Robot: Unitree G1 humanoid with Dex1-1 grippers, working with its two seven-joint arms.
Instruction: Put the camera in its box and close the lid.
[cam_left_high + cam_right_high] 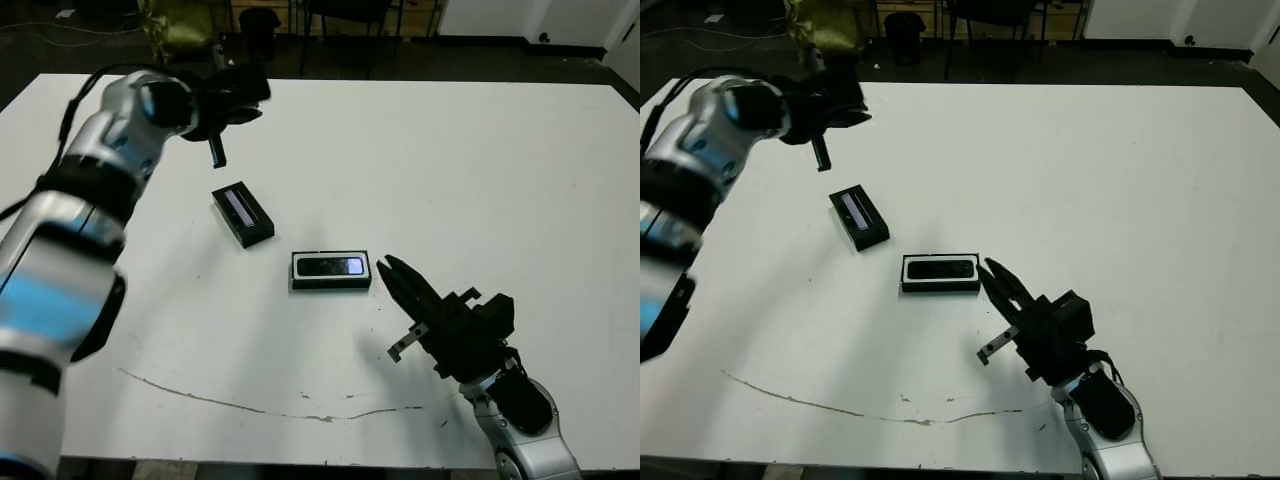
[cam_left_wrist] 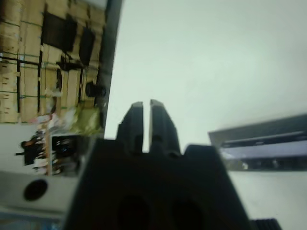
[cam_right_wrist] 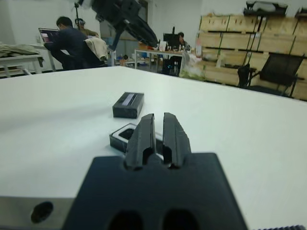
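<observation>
Right gripper [image 1: 383, 265] sits low over the white table [image 1: 480, 180], fingers pressed together with only a thin slit between them, grasping nothing. Tips point at the near short end of the box [image 1: 331, 270] and lie just beside it; actual contact cannot be judged.

Box: shallow black tray, white lining visible along the rim, lying flat near the table's middle. Camera [image 1: 331, 266] is seated inside it, glossy dark face up, a small bluish glint toward the end nearest the right gripper.

Lid [image 1: 242, 214]: separate from the box, lying open side up, pale bluish-grey strip showing inside. It rests on the table to the robot's left of the box and farther from the robot, turned at an angle to it, not touching it.

Left gripper [image 1: 216, 150] is raised above the table beyond the lid, well apart from the box, arm bent across the far left of the table. Its fingers are clenched narrow, nearly touching, empty; left wrist view shows the lid's edge off to one side.

Right wrist view: people seated at desks past the table, stacked crates behind.
</observation>
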